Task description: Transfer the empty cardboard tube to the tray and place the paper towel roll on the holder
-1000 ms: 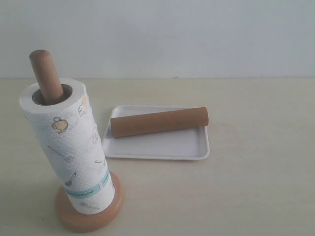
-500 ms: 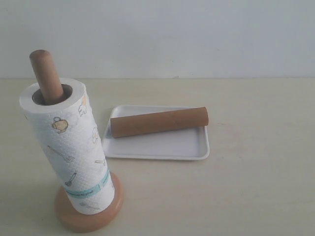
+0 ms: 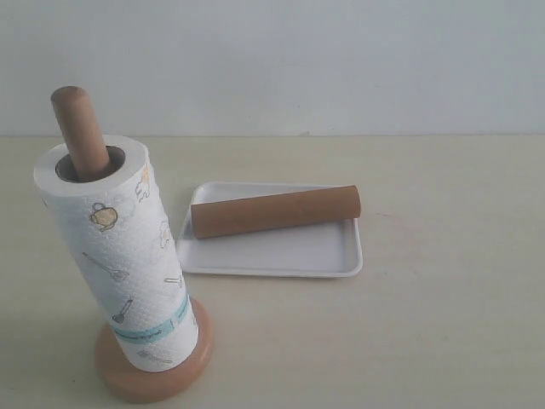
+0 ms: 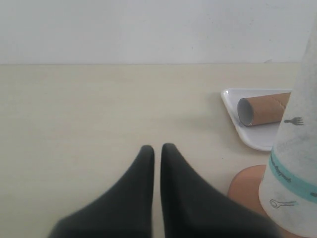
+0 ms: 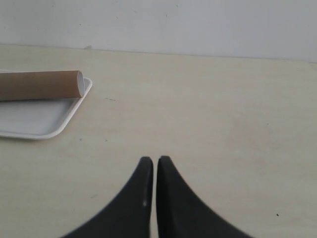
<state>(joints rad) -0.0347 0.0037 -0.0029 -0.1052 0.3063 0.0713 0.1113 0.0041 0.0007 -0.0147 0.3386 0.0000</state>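
Observation:
The paper towel roll [image 3: 119, 256] stands upright on the holder [image 3: 153, 371], whose post [image 3: 78, 132] pokes out of the roll's top. The empty cardboard tube [image 3: 274, 211] lies across the white tray [image 3: 281, 254], one end overhanging the right rim. Neither gripper shows in the exterior view. My left gripper [image 4: 157, 148] is shut and holds nothing, over bare table beside the roll [image 4: 294, 158], the holder's base [image 4: 247, 187], the tube [image 4: 262, 109] and the tray [image 4: 255, 139]. My right gripper [image 5: 154, 159] is shut and empty, apart from the tube [image 5: 39, 85] and tray [image 5: 34, 119].
A pale wooden table [image 3: 443, 324] carries everything, with a plain white wall [image 3: 281, 60] behind its far edge.

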